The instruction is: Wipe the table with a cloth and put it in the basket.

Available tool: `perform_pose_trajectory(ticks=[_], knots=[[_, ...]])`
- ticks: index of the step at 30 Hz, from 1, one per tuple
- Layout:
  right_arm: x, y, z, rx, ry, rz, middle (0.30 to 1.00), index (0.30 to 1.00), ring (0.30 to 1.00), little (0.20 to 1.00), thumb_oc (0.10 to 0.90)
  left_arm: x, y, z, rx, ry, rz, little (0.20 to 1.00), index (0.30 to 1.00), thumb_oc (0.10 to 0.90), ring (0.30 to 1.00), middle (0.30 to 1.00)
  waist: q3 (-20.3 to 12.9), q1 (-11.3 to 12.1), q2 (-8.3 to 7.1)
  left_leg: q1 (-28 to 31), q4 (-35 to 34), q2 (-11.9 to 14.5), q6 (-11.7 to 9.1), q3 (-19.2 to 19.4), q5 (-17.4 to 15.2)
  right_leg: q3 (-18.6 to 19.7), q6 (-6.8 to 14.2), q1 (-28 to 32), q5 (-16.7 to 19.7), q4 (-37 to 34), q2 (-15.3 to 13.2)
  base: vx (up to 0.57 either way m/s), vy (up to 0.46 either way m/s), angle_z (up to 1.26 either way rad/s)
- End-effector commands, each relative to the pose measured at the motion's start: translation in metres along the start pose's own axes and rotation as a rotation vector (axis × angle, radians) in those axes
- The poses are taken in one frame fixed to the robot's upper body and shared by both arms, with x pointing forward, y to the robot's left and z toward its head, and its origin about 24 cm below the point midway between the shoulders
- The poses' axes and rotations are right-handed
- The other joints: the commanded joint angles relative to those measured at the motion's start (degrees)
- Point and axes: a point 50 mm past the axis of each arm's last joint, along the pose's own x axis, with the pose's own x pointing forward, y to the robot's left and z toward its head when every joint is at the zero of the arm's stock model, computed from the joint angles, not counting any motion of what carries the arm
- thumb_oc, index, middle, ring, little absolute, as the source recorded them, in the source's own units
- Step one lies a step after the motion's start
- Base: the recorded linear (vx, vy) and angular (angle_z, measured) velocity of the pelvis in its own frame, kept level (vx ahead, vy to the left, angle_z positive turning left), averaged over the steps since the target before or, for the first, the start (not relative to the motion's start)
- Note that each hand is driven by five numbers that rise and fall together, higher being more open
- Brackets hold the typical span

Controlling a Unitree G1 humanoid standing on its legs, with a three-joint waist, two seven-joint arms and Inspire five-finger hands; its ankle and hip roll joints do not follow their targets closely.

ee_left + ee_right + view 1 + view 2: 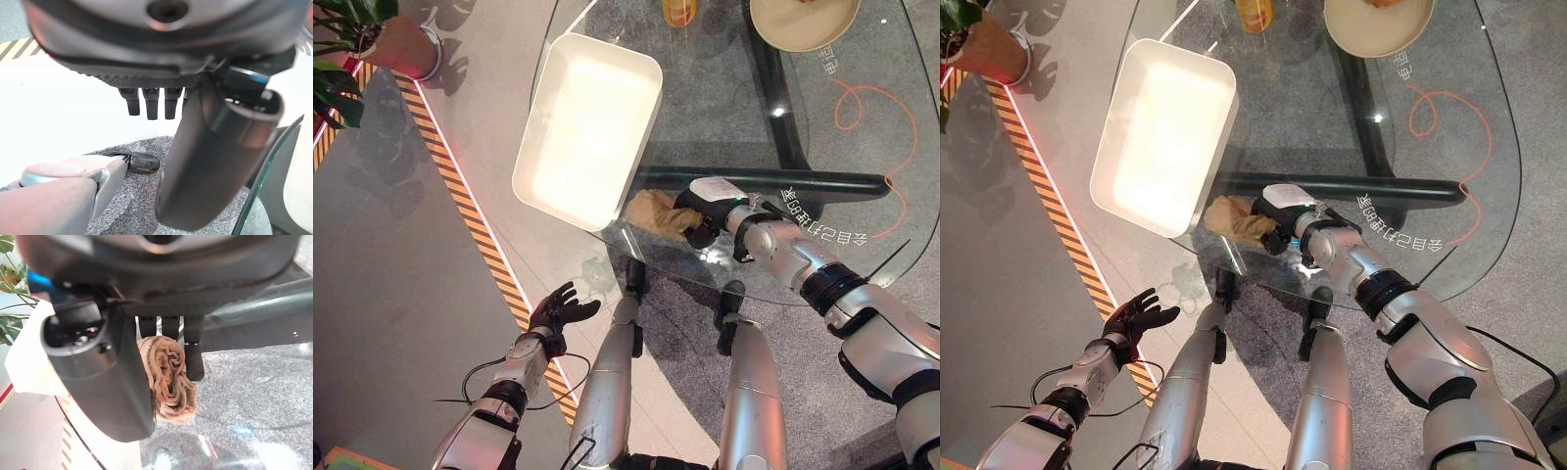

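A crumpled tan cloth (656,213) lies on the glass table (724,108) near its front edge, just off the near corner of the white rectangular basket (536,122). My right hand (703,208) grips the cloth's right side. In the right wrist view the bunched cloth (168,377) sits pinched between the thumb and the curled fingers (194,357). My left hand (558,311) hangs off the table at the lower left, above the floor, fingers spread and holding nothing; its straight fingers (149,103) show in the left wrist view.
A beige bowl (803,20) and an orange container (679,10) stand at the table's far side. A dark frame beam (783,179) runs under the glass behind my right hand. A potted plant (372,34) and striped floor tape (470,206) lie to the left.
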Motion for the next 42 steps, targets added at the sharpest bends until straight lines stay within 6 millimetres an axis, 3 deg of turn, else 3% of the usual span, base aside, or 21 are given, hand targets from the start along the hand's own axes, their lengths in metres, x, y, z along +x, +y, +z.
perform_pose_trajectory(ticks=[1,12,23,26,29,33,42], knots=[[0.002,0.021,0.060,0.003,-0.293,0.087,0.300,0.300,0.300,0.200,0.100,-0.004,0.029,0.006,0.041,-0.017,0.078,0.900,0.900,0.800,0.900,0.900,-0.69,-0.02,-2.21,-1.56,6.38,-4.29,2.78,0.77,-6.73,-5.15,1.92,2.73,8.21,-12.31,-1.20,0.00,0.000,0.00],[0.001,0.026,0.055,-0.025,-0.270,0.122,0.300,0.300,0.300,0.200,0.100,-0.004,0.031,0.007,0.039,-0.014,0.078,0.900,0.900,0.800,0.900,0.900,-0.69,-0.06,-2.19,-1.46,6.28,-4.22,2.76,0.70,-6.64,-5.10,1.98,2.72,8.35,-12.32,-1.33,0.00,0.000,0.00],[0.001,0.002,0.017,0.061,-0.097,-0.079,0.300,0.300,0.300,0.200,0.100,-0.004,0.034,0.010,0.037,-0.016,0.085,0.900,0.900,0.800,0.900,0.900,-0.69,-0.02,-2.12,-1.83,6.60,-4.05,2.96,0.78,-6.68,-5.05,2.04,2.45,8.46,-11.88,-1.37,0.00,0.000,0.00],[-0.003,-0.018,-0.007,0.130,0.013,-0.232,0.300,0.300,0.300,0.200,0.100,-0.005,0.037,0.010,0.039,-0.014,0.087,0.900,0.900,0.800,0.900,0.900,-0.69,0.05,-2.11,-1.94,6.86,-3.83,3.10,0.81,-6.78,-5.03,2.02,2.32,8.58,-11.56,-1.34,0.00,0.000,0.00],[-0.006,-0.028,-0.018,0.169,0.064,-0.309,0.300,0.300,0.300,0.200,0.100,-0.005,0.037,0.009,0.038,-0.013,0.087,0.900,0.900,0.800,0.900,0.900,-0.69,0.06,-2.01,-1.97,6.88,-3.75,3.20,0.86,-6.81,-5.01,2.00,2.24,8.58,-11.41,-1.26,0.00,0.000,0.00],[-0.023,-0.053,-0.056,0.303,0.256,-0.603,0.300,0.300,0.300,0.200,0.100,-0.007,0.037,0.003,0.028,-0.013,0.095,0.900,0.900,0.800,0.900,0.900,-0.69,-0.12,-1.86,-2.23,7.07,-3.30,3.41,1.00,-6.94,-4.76,2.04,1.90,8.60,-10.92,-0.97,0.00,0.002,0.01],[-0.054,-0.065,-0.102,0.368,0.484,-0.860,0.300,0.300,0.300,0.200,0.100,-0.008,0.035,0.001,0.003,-0.023,0.102,0.900,0.900,0.800,0.900,0.900,-0.69,-0.72,-1.86,-3.14,7.61,-3.24,3.99,1.02,-7.50,-4.38,1.99,0.84,8.66,-10.50,-0.62,0.00,0.000,0.00]])
